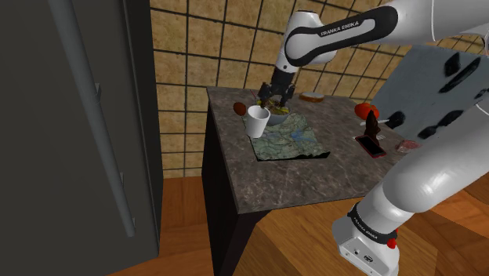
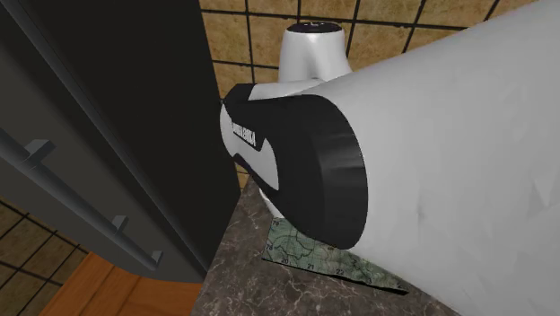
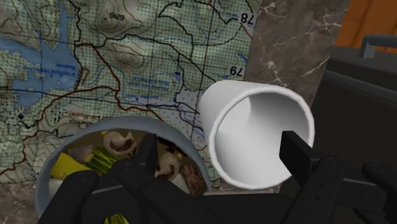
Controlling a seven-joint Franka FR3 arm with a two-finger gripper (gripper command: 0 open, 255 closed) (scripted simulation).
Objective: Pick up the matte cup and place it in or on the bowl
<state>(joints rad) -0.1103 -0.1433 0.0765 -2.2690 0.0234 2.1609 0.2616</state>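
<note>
A dark cabinet (image 1: pixel 78 118) stands to the left of the worktop, with a gap between them, in the shoulder view, cut off at the picture's top and left. In the second exterior view the arm (image 2: pixel 431 171) blocks most of the scene, leaving a strip of worktop and one corner of the map (image 2: pixel 305 251). The map lies flat toward the worktop's far left corner. On it stands the bowl (image 3: pixel 46 175), holding food that is hard to make out and is partly covered by the gripper (image 3: pixel 222 153). The white cup (image 3: pixel 254 127) stands upright just beside the bowl; whether their rims touch cannot be told. The fingers (image 3: pixel 294 149) are spread, one over the bowl, the other over the cup's mouth. Contact with the cup cannot be told. A red round thing (image 1: pixel 364 110) and other bits by the far right edge are too small to name.
</note>
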